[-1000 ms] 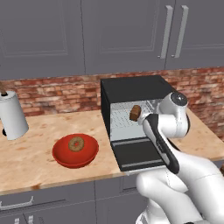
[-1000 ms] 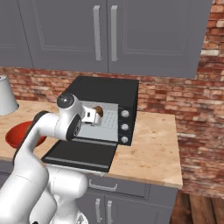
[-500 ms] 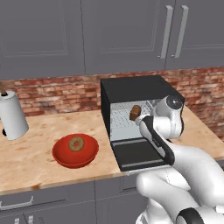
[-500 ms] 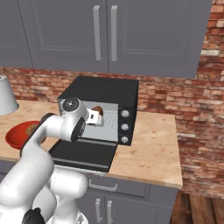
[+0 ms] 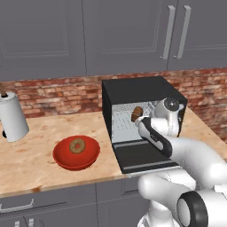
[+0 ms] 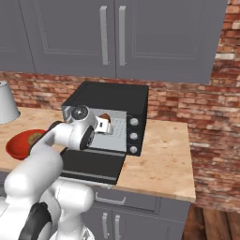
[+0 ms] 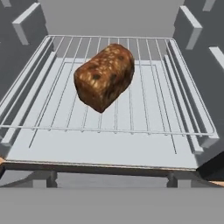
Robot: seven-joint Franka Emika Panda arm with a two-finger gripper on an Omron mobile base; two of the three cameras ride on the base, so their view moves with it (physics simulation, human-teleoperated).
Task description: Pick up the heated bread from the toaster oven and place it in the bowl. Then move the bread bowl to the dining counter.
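bowl point(image 5: 76, 153): red, on the surface left of the toaster oven point(image 5: 137, 95), a bagel point(image 5: 77, 145) in it | heated bread point(image 7: 105, 76): on the wire rack point(image 7: 144, 109) inside, long side slanted from near-left to far-right | no writing to read | end effector point(image 6: 104, 125): wide, holding nothing, closer to the oven mouth than a second ago

Stood at the counter's far left before the brick wall point(image 5: 53, 91): a white paper towel roll point(image 5: 12, 117), under grey cabinets point(image 5: 124, 33).
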